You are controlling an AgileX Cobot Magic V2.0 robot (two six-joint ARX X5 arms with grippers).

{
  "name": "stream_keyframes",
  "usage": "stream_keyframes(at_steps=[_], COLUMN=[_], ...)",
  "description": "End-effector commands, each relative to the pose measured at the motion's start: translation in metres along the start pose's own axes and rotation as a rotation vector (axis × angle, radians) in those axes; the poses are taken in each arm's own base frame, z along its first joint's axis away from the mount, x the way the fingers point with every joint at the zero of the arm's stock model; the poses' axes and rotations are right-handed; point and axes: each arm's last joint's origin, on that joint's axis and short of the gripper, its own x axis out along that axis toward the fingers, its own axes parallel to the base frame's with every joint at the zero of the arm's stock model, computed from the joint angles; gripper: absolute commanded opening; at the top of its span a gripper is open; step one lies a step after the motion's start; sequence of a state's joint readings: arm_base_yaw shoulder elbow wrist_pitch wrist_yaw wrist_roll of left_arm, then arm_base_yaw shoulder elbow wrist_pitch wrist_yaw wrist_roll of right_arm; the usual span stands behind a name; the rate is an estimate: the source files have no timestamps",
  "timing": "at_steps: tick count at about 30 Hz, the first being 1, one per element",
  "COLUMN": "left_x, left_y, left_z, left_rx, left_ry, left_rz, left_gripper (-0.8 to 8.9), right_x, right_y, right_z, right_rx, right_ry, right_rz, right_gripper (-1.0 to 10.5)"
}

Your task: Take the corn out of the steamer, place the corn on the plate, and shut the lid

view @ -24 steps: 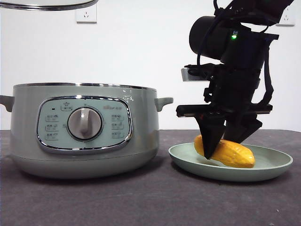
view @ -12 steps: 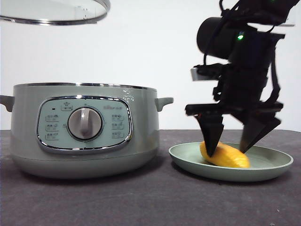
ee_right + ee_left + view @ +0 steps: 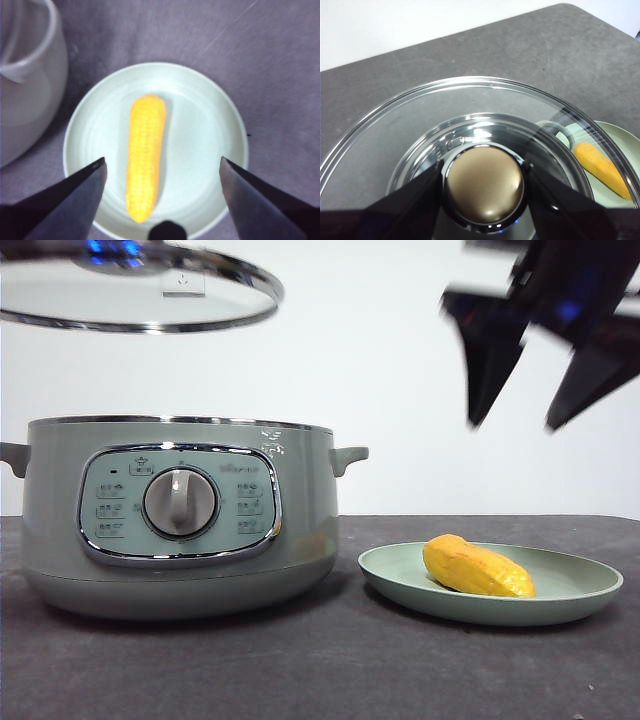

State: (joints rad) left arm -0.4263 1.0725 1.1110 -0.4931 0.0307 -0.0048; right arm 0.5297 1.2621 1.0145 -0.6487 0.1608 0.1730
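The corn (image 3: pixel 477 567) lies on its side on the plate (image 3: pixel 585 592), which sits on the dark table (image 3: pixel 320 670) just beside the steamer (image 3: pixel 180 515). The right gripper (image 3: pixel 545 375) hangs in the air above the plate, jaws spread wide and empty, well clear of the corn. The left gripper (image 3: pixel 484 186) holds the glass lid (image 3: pixel 130 295) by its knob (image 3: pixel 484 184), jaws clamped on either side, the lid suspended above the open steamer and apart from its rim
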Motion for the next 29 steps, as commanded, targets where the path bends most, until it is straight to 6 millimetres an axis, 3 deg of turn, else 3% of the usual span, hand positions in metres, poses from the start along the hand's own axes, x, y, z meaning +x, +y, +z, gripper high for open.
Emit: stream_keyframes(at_steps=[1,7,12,19,29], left_x=[0.009,0.041,0.064,0.091,0.111], left_y=[0.000,0.001,0.000,-0.001,-0.003], left_z=[0.008,0.005,-0.002,-0.017,-0.035], left_rx=[-0.020,-0.021,-0.030,-0.036,-0.027], left_ry=[-0.054,-0.021,0.033,0.145,0.271], left_rz=[-0.004,-0.005,-0.051,-0.078,-0.080], left_gripper=[-0.09,-0.08,-0.08,-0.08,0.01], right_x=[-0.022,-0.057,-0.074,-0.079,-0.079], right_y=[-0.004,-0.012,-0.016,-0.017,-0.017], right_z=[-0.003,-0.013,-0.020,-0.023,-0.024], right_rx=[0.020,0.029,0.033,0.035,0.039], right_ry=[-0.044,-0.099,-0.120,-0.129,-0.114], right_rz=[0.005,0.014,0.015,0.017,0.015], right_gripper=[3.8,3.8,3.8,3.8,3.8])
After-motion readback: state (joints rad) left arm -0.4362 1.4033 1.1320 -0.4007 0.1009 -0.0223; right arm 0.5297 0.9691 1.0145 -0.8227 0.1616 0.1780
